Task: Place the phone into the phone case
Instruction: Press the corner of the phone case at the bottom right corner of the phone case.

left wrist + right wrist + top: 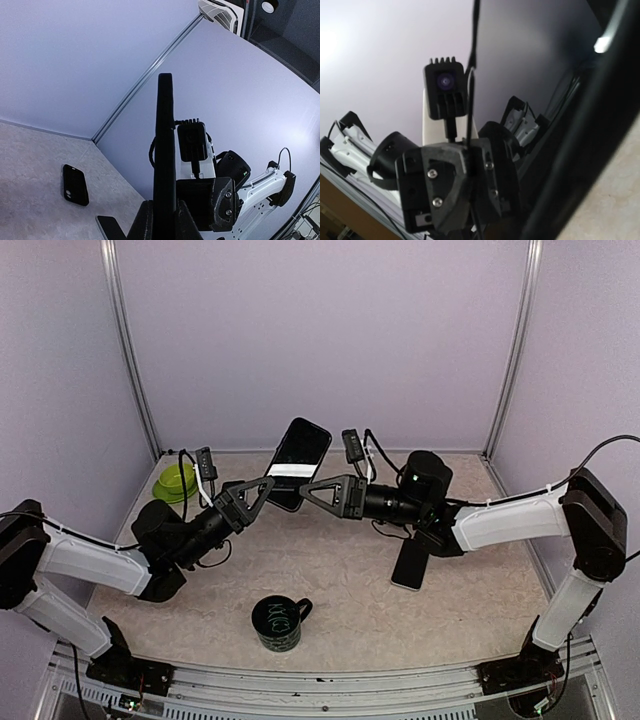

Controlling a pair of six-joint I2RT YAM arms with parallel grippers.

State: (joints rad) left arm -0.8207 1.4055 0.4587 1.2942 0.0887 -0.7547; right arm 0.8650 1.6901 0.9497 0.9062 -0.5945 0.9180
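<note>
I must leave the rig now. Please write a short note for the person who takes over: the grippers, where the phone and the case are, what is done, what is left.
The left gripper is shut on the phone, held in the air above the table.
The right gripper is at the phone's lower edge; open or shut, I cannot tell.
Two flat dark pieces lie on the table at the right: the far piece and the near piece, under the right arm. One should be the case; which, I cannot tell.
Done: phone picked up.
Left: put it into the case.
</note>
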